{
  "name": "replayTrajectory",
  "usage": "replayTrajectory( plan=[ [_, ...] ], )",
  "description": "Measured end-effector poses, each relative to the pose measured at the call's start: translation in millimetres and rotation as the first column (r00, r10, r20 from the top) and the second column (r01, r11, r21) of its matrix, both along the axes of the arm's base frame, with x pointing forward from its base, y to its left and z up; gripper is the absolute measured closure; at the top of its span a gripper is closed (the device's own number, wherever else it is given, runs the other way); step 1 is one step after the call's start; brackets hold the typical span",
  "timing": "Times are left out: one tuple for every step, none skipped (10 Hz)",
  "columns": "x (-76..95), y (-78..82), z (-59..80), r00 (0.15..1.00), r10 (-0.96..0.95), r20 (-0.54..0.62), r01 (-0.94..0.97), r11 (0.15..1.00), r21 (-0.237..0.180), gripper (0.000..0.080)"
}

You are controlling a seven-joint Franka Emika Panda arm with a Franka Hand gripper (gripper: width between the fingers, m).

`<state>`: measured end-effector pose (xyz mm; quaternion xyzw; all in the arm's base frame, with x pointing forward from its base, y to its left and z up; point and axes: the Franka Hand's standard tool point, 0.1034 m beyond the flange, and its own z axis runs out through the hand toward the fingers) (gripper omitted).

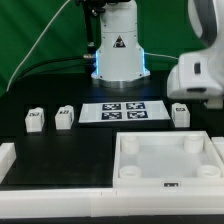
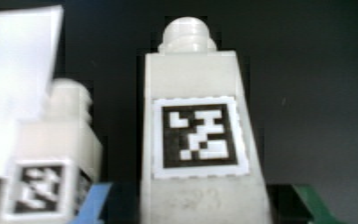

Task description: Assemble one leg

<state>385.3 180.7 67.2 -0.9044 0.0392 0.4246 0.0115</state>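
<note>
In the wrist view a white leg [image 2: 197, 110] with a black-and-white tag fills the middle, its rounded peg end pointing away from the camera. My gripper [image 2: 211, 205] is closed on this leg. Its blue finger [image 2: 105, 205] and green finger [image 2: 330, 198] stand on either side of this leg's near end. A second leg [image 2: 51, 150] lies close beside it. In the exterior view, two legs [image 1: 35, 120] [image 1: 65, 117] sit at the left and one leg [image 1: 181, 114] at the right, under the arm's white hand [image 1: 200, 75]. The fingers are hidden there.
The marker board [image 1: 122, 112] lies mid-table and shows in a corner of the wrist view [image 2: 16, 40]. The large white tray-like part [image 1: 165, 160] with corner holes sits at the front right. White rails [image 1: 50, 200] run along the front. The robot base [image 1: 118, 50] stands behind.
</note>
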Motion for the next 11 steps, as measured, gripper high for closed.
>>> replayTrajectory(
  plan=[
    [4.0, -4.6, 12.2, 1.000, -0.003, 0.003, 0.003, 1.000, 0.000, 0.0506],
    [8.2, -9.6, 21.8, 1.000, 0.001, 0.000, -0.001, 1.000, 0.006, 0.0506],
    [15.3, -11.8, 25.0, 1.000, -0.009, 0.023, 0.009, 1.000, 0.010, 0.0506],
    [15.6, -9.7, 21.0, 0.999, -0.010, 0.053, 0.010, 1.000, 0.011, 0.0506],
    [14.0, -9.9, 20.3, 0.999, -0.009, 0.048, 0.009, 1.000, 0.010, 0.0506],
    [20.4, -8.5, 18.5, 0.995, -0.017, 0.096, 0.015, 1.000, 0.013, 0.0506],
    [27.6, -6.6, 16.7, 0.980, -0.024, 0.196, 0.021, 1.000, 0.015, 0.0506],
    [28.1, -5.7, 17.6, 0.960, -0.028, 0.278, 0.024, 1.000, 0.016, 0.0506],
    [33.6, -2.8, 17.3, 0.909, -0.036, 0.414, 0.030, 0.999, 0.022, 0.0506],
    [33.9, -5.5, 20.3, 0.867, -0.022, 0.498, 0.004, 0.999, 0.037, 0.0506],
    [45.5, -12.4, 25.9, 0.811, -0.023, 0.585, -0.009, 0.999, 0.051, 0.0506]
  ],
)
